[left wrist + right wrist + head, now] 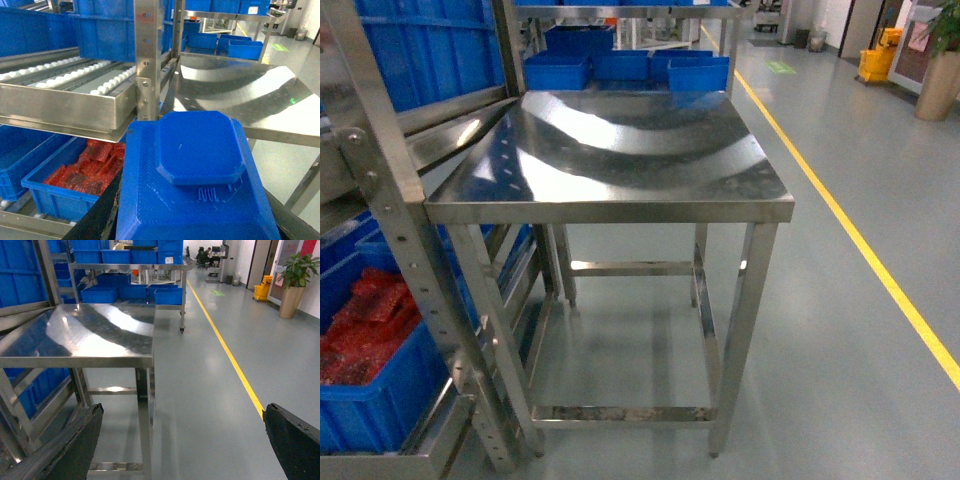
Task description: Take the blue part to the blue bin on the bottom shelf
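The left claw (195, 220) pinches the blue part (192, 180): the part fills the bottom of the left wrist view, its raised octagonal face up, with dark fingers (97, 220) hugging its sides, so it rides flat and cannot tip on the way to the shelf. Ahead of this claw and to its left stands the rack (147, 60); its roller tier (65, 95) lies level with the claw, which I judge too high for the drop. Below and left of the claw sits a blue bin (55, 192) holding red pieces (85, 167) on the bottom shelf (30, 222); whether this is the target bin I cannot tell. The table (240, 95) lies ahead and right. The right claw (182, 440) is spread, holding nothing, its fingers (75, 445) well above the floor (210, 390), kept clear of the work.
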`<state>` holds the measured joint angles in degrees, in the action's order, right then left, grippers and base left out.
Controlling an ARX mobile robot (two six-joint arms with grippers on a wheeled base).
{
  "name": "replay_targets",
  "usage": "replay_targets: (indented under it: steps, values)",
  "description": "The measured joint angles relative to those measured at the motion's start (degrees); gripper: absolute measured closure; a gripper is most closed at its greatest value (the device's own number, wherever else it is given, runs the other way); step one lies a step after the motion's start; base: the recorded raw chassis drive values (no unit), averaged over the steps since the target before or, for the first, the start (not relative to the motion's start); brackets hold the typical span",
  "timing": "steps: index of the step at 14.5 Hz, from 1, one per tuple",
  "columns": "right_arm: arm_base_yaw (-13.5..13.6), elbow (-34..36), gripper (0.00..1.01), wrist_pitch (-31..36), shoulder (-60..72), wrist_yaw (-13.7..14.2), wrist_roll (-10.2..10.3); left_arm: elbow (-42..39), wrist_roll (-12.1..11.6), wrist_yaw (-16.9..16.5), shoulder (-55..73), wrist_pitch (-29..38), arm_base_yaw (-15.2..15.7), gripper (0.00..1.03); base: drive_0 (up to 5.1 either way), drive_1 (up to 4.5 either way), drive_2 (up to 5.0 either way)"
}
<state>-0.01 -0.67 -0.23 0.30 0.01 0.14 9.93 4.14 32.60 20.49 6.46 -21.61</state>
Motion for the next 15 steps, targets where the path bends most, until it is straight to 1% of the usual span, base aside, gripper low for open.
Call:
replay_targets:
  steps: [15]
  values:
    - [0.0, 0.0, 0.03, 0.0, 0.0, 0.0, 0.0, 0.0, 0.0, 0.1, 0.0, 0.2, 0.0, 0.6, -5.0, 2.43, 2.4]
